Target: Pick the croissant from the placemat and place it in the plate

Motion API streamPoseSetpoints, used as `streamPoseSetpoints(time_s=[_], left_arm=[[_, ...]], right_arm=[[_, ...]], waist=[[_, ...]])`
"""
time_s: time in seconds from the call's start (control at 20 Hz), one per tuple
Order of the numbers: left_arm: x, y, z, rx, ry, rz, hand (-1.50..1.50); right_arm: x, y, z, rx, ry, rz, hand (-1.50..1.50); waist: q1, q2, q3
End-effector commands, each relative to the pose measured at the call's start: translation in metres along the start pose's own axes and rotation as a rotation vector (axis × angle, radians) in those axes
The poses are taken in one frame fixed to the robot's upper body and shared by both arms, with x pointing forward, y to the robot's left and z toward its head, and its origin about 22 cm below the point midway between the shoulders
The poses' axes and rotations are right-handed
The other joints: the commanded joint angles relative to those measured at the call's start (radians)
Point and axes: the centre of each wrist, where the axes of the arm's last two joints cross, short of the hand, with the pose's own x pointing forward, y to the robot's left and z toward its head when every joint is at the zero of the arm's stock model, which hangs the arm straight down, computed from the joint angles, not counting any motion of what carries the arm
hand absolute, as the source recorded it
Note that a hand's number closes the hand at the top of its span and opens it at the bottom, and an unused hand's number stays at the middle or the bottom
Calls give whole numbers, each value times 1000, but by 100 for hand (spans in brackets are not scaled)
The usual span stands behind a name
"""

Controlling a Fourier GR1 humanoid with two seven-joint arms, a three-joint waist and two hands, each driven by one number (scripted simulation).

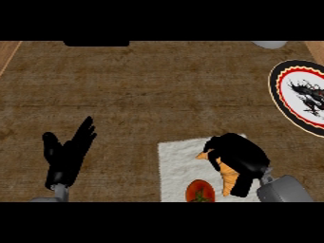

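Orange croissant (225,179) lay on the white placemat (178,166), the right hand (238,159) curled over it to lift it toward the plate (285,99); the left hand (66,154) rested open, unneeded.

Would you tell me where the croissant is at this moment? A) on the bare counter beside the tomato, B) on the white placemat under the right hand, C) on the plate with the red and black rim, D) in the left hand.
B: the croissant lies on the white placemat, with the right hand curled over it; the plate holds nothing.
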Motion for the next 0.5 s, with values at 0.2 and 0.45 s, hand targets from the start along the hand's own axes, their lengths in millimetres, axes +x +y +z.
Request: streamPoseSetpoints(time_s=[0.2,0.45], left_arm=[[-5,16,6,50,11,13,0],[-18,2,10,25,4,10,0]], right_arm=[[15,11,-4,-418,621,-296,150],[42,-22,1,-771,715,-240,150]], waist=[[-49,-6,2],[-19,-5,1]])
